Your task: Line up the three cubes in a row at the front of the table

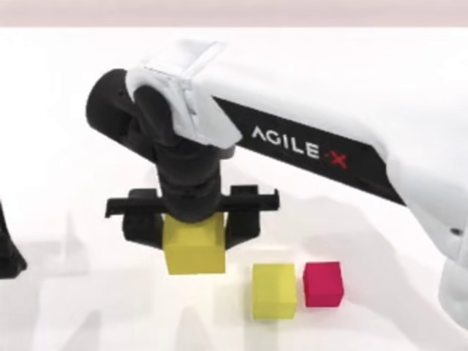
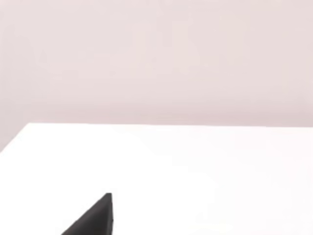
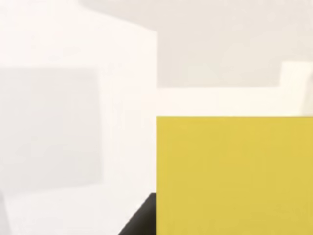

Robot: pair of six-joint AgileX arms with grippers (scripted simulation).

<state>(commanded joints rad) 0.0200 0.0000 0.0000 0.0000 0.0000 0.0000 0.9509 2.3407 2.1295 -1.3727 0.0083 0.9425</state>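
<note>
3 cubes in all: 2 yellow, 1 red. Low in the top view, right of centre, the smaller yellow cube (image 1: 274, 291) and the red cube (image 1: 323, 284) sit side by side, nearly touching, red to the right. Left of them, a bit higher in frame, the big yellow cube (image 1: 194, 246) sits between the fingers of the right gripper (image 1: 192, 227), which is clamped on its sides; can't tell if it rests on the table (image 1: 66, 175) or is lifted. The right wrist view's lower right part fills w/ that cube's yellow face (image 3: 234, 176). The right arm (image 1: 307, 150) crosses from right edge to centre, hiding the table behind it. 1 more arm: left arm (image 1: 6, 252) is only a dark sliver at left edge; its fingers can't be judged.
</note>
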